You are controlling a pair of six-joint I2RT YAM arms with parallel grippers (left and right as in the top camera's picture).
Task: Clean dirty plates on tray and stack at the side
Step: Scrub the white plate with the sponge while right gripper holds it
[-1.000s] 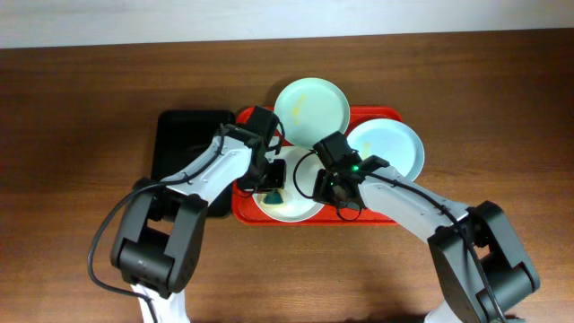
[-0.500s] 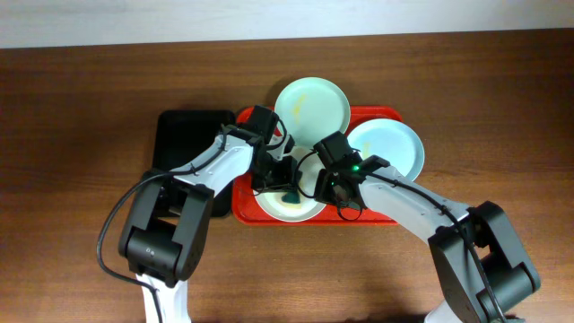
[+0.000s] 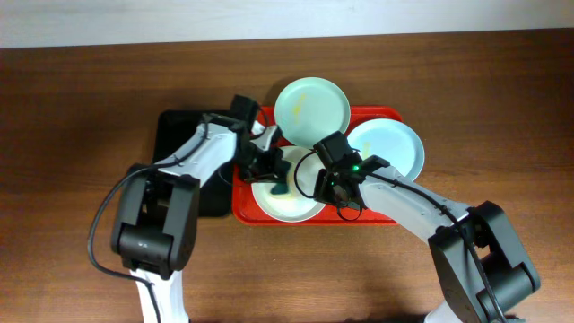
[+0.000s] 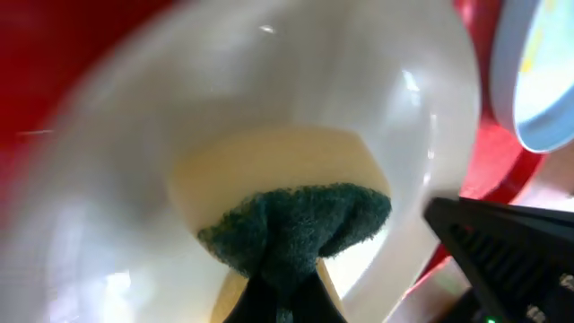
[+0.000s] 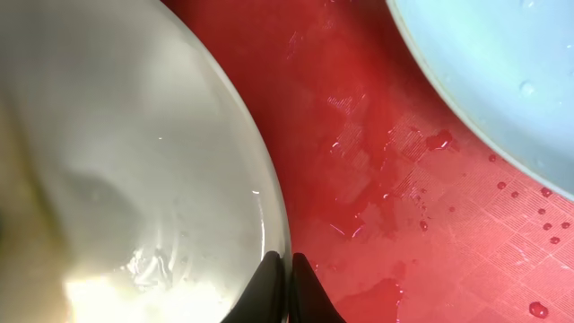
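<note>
1. The left tool (image 4: 283,303) is closed on a sponge (image 4: 296,224), dark green scouring side up. The sponge is pressed against the inside of the white plate (image 4: 269,90).
2. The right tool (image 5: 287,280) is clamped shut on the rim of the white plate (image 5: 117,135), at that plate's right edge.
3. In the overhead view, the left tool (image 3: 272,172) and the right tool (image 3: 328,185) are seen on opposite sides of the white plate (image 3: 289,205), with the sponge (image 3: 282,185) between them.
4. The white plate lies at the front of the red tray (image 3: 244,205). A wet sheen and a yellowish patch are visible in its bowl.
5. The mint green plate (image 3: 311,109), marked with small yellow smears, sits at the tray's back edge. The pale blue plate (image 3: 387,148) sits at the right.
6. Water droplets are scattered over the red tray (image 5: 377,179) beside the pale blue plate (image 5: 502,81).
7. A black tray (image 3: 184,135) is placed just left of the red tray on the brown wooden table (image 3: 72,108).
</note>
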